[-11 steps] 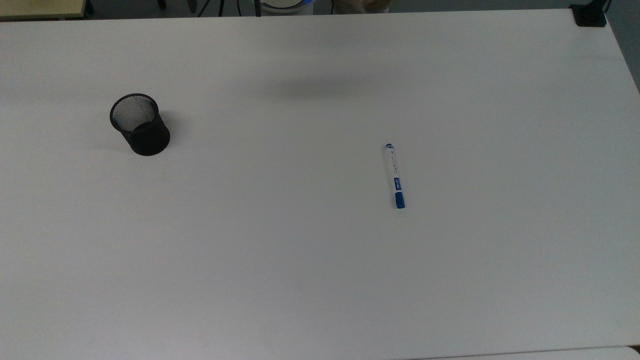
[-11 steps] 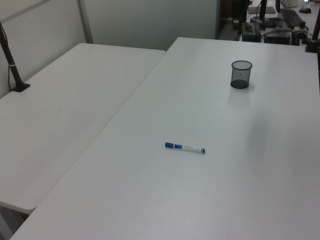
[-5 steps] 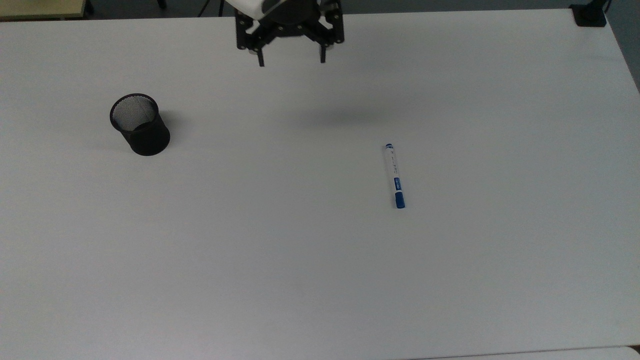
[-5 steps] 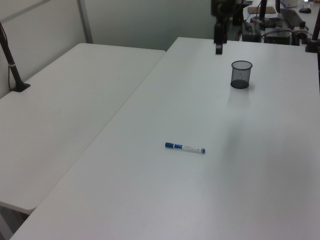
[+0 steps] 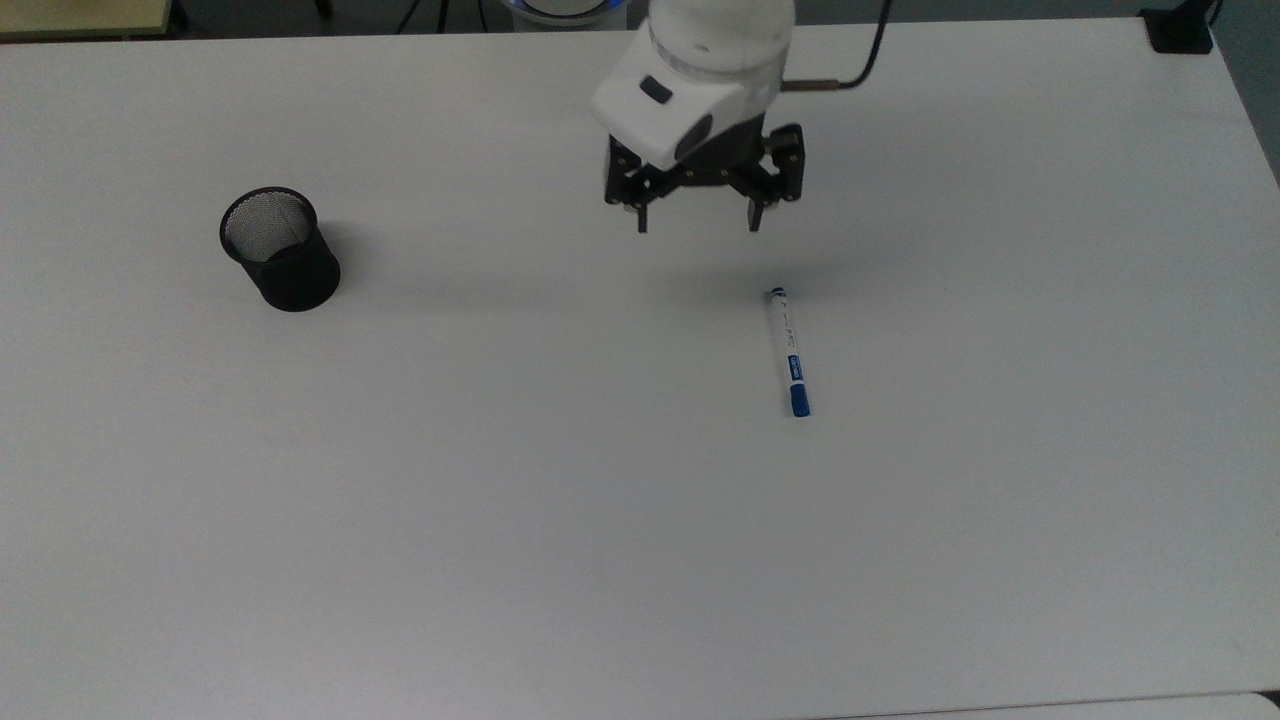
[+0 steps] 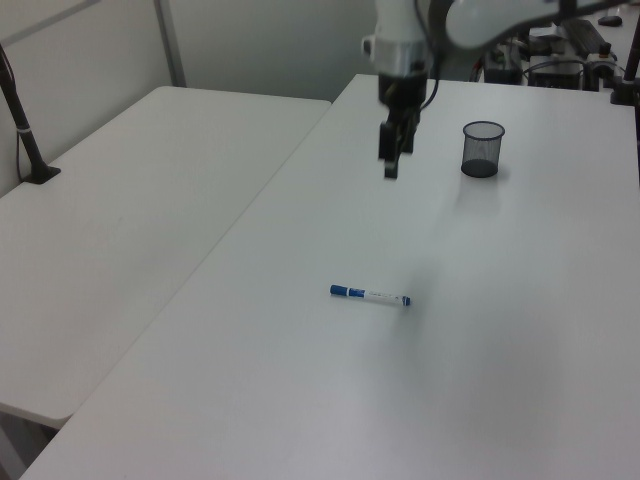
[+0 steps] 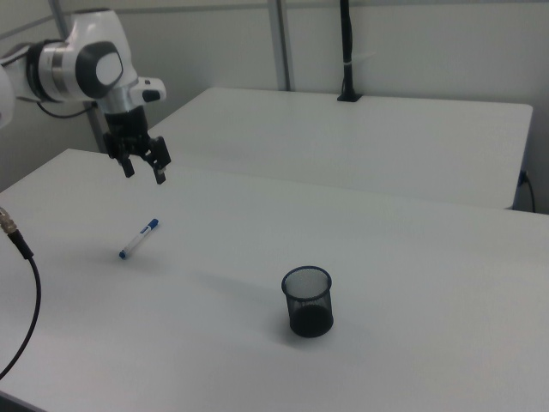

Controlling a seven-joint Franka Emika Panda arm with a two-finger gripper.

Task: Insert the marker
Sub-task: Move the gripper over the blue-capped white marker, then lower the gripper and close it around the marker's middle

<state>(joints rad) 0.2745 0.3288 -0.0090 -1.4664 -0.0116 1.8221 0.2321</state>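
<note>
Marker (image 5: 788, 352) flat, cap away from right camera

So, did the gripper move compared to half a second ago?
Yes. In the top view the gripper has come down the picture and rightward, away from the cup, toward the marker.

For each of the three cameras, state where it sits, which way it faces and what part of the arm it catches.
Top view: high above the table, looking down; marker, mesh cup, open gripper, wrist.
Left view: raised, off the table end nearer the marker, looking along it toward the cup; gripper, forearm.
Right view: raised, off the opposite end, cup nearest; gripper, arm links.
All share marker, cup and gripper.
</note>
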